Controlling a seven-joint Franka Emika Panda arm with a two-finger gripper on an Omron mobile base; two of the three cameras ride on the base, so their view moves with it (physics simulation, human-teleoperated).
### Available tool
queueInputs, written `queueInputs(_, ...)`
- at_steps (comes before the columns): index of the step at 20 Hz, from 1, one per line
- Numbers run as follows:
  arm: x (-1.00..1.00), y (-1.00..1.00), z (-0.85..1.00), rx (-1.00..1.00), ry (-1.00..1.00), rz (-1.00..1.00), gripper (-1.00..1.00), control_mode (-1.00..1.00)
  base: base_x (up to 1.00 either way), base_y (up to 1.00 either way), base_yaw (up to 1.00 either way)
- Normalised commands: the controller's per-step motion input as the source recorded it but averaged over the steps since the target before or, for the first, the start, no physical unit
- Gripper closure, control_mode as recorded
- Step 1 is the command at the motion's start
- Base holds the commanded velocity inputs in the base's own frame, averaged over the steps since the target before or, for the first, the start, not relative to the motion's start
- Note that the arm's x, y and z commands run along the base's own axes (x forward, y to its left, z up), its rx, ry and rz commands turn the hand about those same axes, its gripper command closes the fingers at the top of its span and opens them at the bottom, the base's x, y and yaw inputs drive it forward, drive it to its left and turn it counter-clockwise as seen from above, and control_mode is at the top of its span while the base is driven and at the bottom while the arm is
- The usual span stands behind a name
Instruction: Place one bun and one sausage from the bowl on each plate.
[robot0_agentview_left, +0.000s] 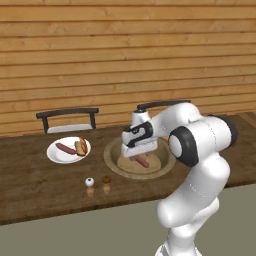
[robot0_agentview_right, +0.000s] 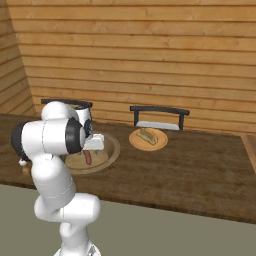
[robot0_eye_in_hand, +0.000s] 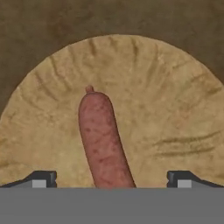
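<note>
Gripper (robot0_eye_in_hand: 112, 178) spread wide, fingertips (robot0_eye_in_hand: 41, 178) barely visible, over a mottled red-brown sausage (robot0_eye_in_hand: 104, 140) cut off below, lying mid tan grainy bowl (robot0_eye_in_hand: 175, 100). Arm hides part of bowl's far rim. Glossy white plate (robot0_agentview_left: 56, 156) toward table's (robot0_agentview_left: 30, 185) left end holds sausage and bun (robot0_agentview_left: 81, 146).

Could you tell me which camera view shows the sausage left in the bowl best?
The hand view: the sausage lies large and unobstructed on the bowl floor. In both base views the arm partly hides it, leaving a short red-brown piece.
</note>
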Motion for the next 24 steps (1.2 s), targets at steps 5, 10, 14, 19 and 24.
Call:
queueInputs(5, -0.01, 0.08, -0.75, 0.00, -0.05, 0.22, -1.00, -1.00, 0.00, 0.00, 0.00)
queueInputs(10, -0.21, 0.03, -0.74, 0.00, -0.05, 0.15, 1.00, -1.00, 0.00, 0.00, 0.00)
queueInputs(14, -0.27, 0.19, -0.86, 0.00, -0.03, 0.12, 1.00, -1.00, 0.00, 0.00, 0.00)
queueInputs(19, -0.32, 0.01, -0.52, 0.13, 0.00, 0.30, 1.00, -1.00, 0.00, 0.00, 0.00)
queueInputs(24, -0.49, 0.27, -0.58, 0.06, 0.01, 0.28, 1.00, -1.00, 0.00, 0.00, 0.00)
